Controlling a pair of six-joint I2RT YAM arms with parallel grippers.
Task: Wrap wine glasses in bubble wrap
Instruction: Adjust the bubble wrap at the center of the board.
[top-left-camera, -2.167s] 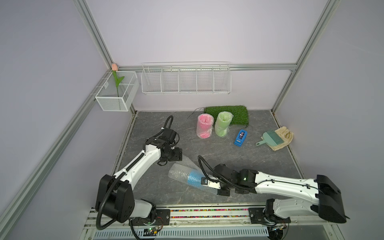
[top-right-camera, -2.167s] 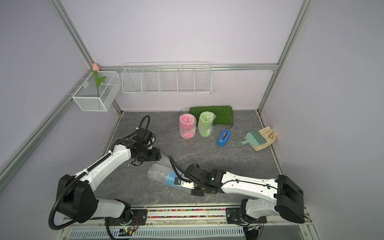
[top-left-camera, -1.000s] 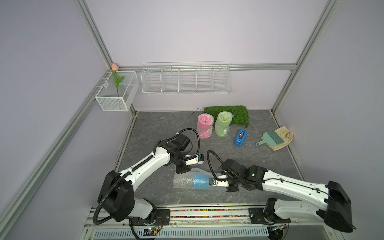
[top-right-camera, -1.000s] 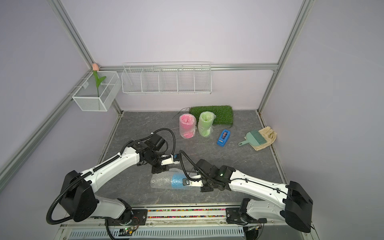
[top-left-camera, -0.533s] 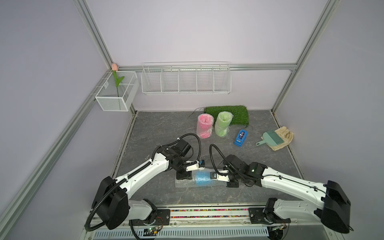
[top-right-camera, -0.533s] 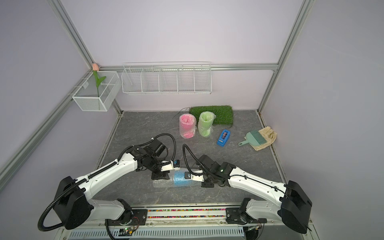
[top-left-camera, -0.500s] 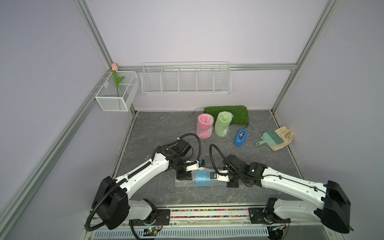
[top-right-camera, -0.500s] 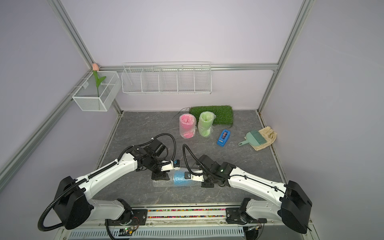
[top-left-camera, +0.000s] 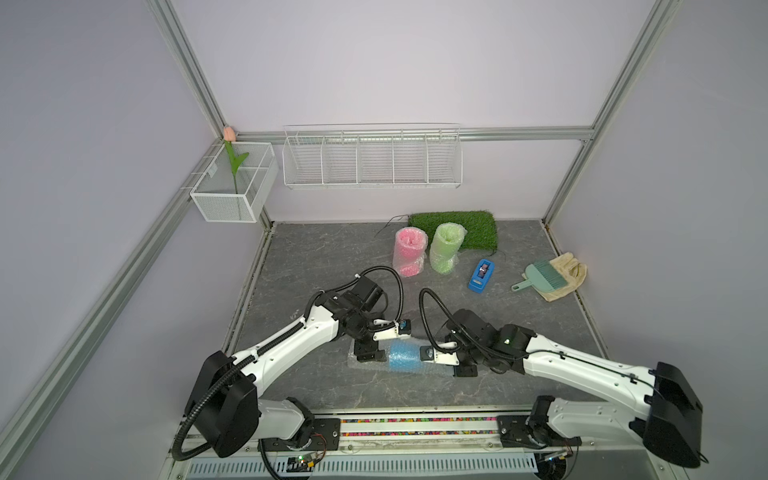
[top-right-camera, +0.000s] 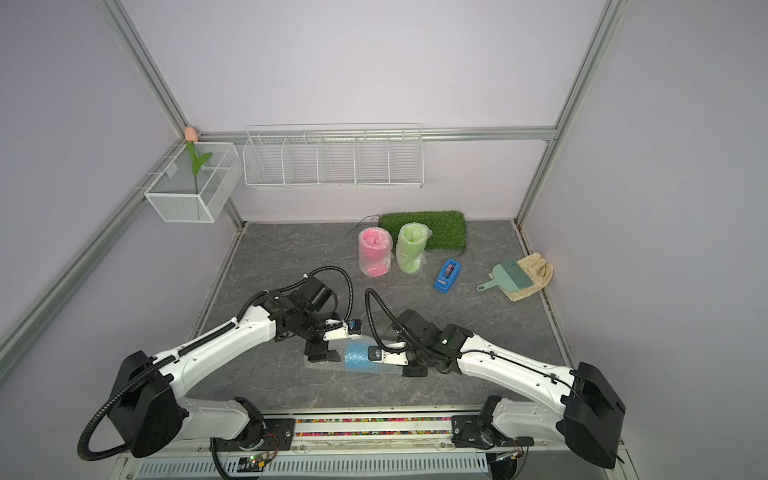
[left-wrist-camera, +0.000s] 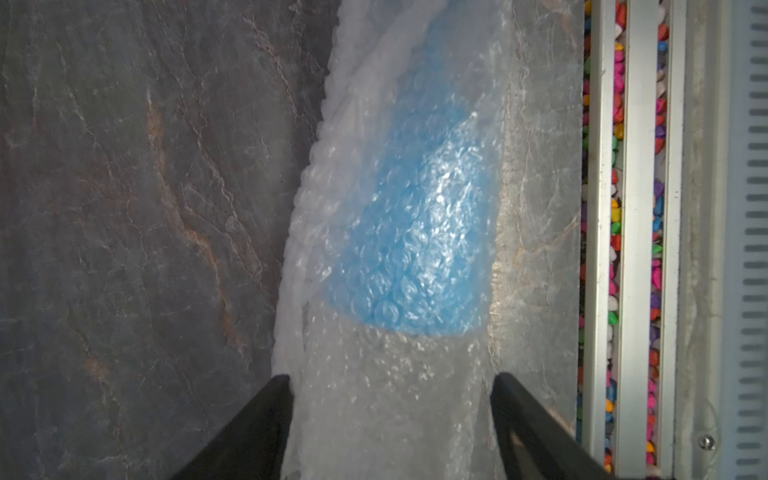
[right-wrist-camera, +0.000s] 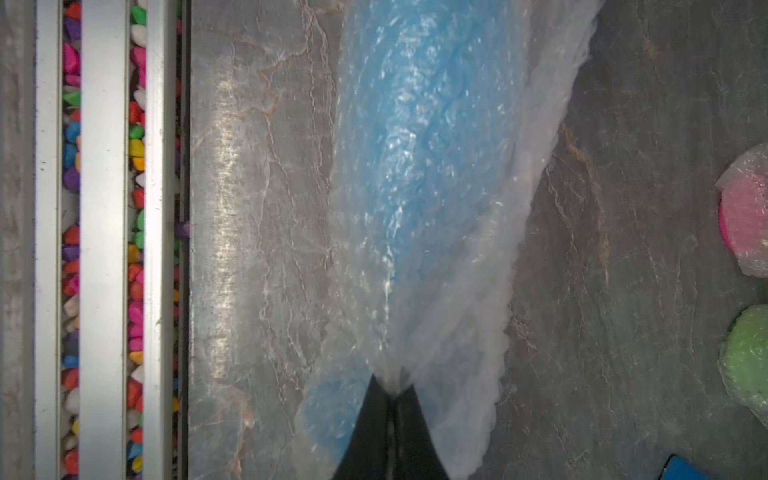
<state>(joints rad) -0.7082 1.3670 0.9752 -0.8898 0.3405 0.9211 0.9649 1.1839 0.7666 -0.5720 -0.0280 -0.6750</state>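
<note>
Pinching bubble wrap (right-wrist-camera: 457, 291) around the blue goblet (right-wrist-camera: 424, 124) — right pincer (right-wrist-camera: 390, 384).

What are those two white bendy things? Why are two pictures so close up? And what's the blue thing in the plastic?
Those are two robot arms. Two pictures look down from two cameras above the grey table; the two close-ups come from small cameras on the arms' wrists. Each arm ends in a pincher called an end effector. The blue thing is a blue goblet lying on its side, rolled in bubble wrap. The right end effector is pinched shut on one end of the wrap. The left end effector is open, its two fingers either side of the other end. Farther back stand a pink goblet and a green goblet, already wrapped, beside a blue tape dispenser.
</note>
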